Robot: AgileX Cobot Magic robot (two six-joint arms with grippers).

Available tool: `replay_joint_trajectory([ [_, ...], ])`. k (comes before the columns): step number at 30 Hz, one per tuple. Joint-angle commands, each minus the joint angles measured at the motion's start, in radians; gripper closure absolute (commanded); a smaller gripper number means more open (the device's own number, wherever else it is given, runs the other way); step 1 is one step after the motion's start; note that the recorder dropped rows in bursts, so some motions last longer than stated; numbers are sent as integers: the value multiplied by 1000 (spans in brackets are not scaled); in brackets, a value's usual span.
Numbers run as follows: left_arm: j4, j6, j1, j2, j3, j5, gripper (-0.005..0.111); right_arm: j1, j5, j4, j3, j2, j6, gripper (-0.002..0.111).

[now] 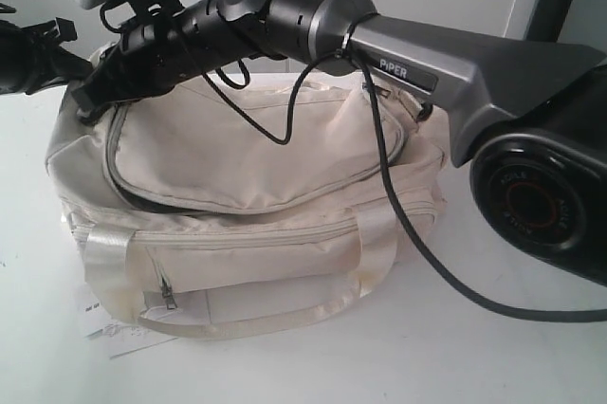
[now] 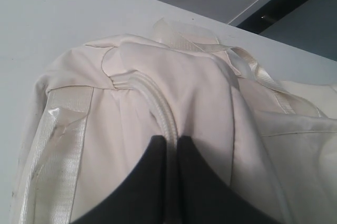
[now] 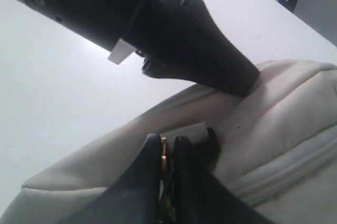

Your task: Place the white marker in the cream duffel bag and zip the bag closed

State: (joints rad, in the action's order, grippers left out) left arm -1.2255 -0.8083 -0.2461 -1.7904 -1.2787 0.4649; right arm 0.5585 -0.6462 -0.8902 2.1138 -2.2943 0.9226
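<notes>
Your right tool (image 3: 167, 148) was pressed together on a brassy zipper pull (image 3: 164, 156); your left tool (image 2: 169, 142), just beside it, pinched a piped ridge (image 2: 151, 95) at the end of the cream duffel bag (image 1: 247, 167). The bag sat on the white table (image 1: 398, 357), a paper tag (image 1: 109, 333) tucked under its front edge; the white marker's whereabouts could not be told.

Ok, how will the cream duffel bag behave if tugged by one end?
Probably floppy: the cream duffel bag sags and creases, and fabric ridges up between the left fingers. The satin strap handles look shiny, likely slippery. On the table it would likely slide or deform, not tip.
</notes>
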Motion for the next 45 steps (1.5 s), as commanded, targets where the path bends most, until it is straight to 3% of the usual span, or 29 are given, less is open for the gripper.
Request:
replay_joint_trajectory([
  [1,-11,-6,-2,-1,-4,23,107,0,-60,-1,8,13,-33,108],
  [45,-11,0,-2,-1,-4,6,107,3,-298,13,8,45,-142,108],
])
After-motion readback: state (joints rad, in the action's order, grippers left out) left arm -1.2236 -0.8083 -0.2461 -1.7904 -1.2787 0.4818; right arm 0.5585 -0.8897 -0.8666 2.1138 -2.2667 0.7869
